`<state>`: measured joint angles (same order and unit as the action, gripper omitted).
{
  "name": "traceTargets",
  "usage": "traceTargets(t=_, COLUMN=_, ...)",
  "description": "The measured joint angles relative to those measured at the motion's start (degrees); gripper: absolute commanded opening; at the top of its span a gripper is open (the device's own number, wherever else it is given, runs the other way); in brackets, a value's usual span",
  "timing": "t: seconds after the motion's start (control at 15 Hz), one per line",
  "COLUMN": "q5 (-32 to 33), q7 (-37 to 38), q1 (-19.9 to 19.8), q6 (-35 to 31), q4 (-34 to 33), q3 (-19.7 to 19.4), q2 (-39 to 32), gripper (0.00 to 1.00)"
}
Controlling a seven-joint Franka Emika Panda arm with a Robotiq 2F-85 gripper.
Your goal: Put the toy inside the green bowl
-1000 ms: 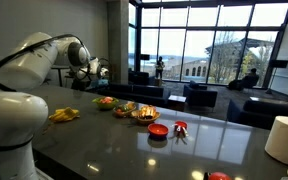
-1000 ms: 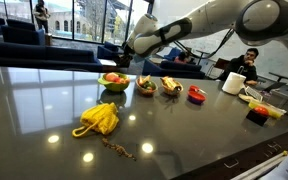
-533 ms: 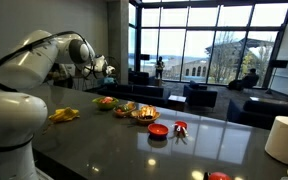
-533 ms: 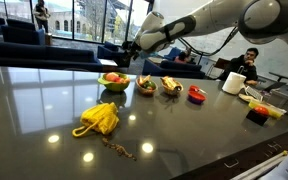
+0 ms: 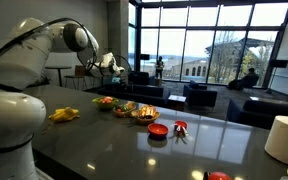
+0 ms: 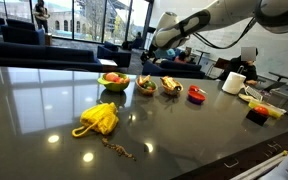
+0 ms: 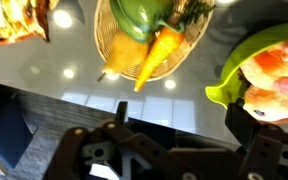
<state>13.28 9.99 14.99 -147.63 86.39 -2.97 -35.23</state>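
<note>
Dark and glossy, the worktop is carrying a row of dishes, with the small orange-red lumpy toy sitting inside the shallow lime-green round bowl at the wrist view's right edge. The black Robotiq gripper is hanging above, jaws standing apart and empty, likely because the toy is already resting where it belongs.

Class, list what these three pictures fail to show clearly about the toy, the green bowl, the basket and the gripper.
- Small orange-red lumpy toy: wrist view, blurred and cut by the right edge; shape unclear.
- Shallow lime-green round bowl: wrist view, right edge cuts it off.
- Woven basket: wrist view, top edge cuts off its contents.
- Gripper: exterior view, too small and dark to see the fingers.
</note>
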Motion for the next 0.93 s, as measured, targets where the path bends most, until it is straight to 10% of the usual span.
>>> traceTargets(t=0.93, q5=-2.6, q7=2.9, q1=-10.0, q6=1.9, q4=41.5, q3=-0.5, q2=28.1, gripper=1.0)
